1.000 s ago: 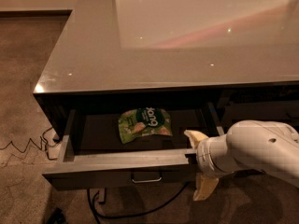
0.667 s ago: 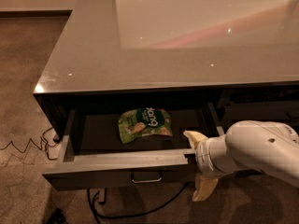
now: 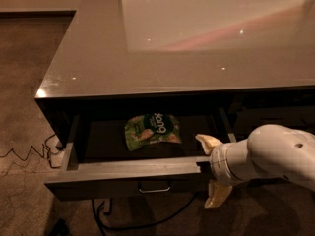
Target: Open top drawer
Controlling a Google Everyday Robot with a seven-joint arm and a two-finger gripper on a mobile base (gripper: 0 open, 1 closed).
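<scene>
The top drawer [image 3: 118,177] stands pulled out from under the grey tabletop [image 3: 162,48], and its dark inside shows. Its small loop handle [image 3: 154,187] is at the centre of the front. A green snack bag [image 3: 151,130] lies inside near the middle. My white gripper [image 3: 204,171] is at the right end of the drawer front. Its fingers are apart: one cream fingertip [image 3: 206,142] reaches over the top edge into the drawer, and the other fingertip [image 3: 215,196] hangs down outside the front.
A second dark drawer bay [image 3: 266,113] lies to the right under the tabletop. Cables run on the carpet at the left [image 3: 22,154] and under the drawer [image 3: 142,223]. A white power strip [image 3: 55,157] lies by the left leg.
</scene>
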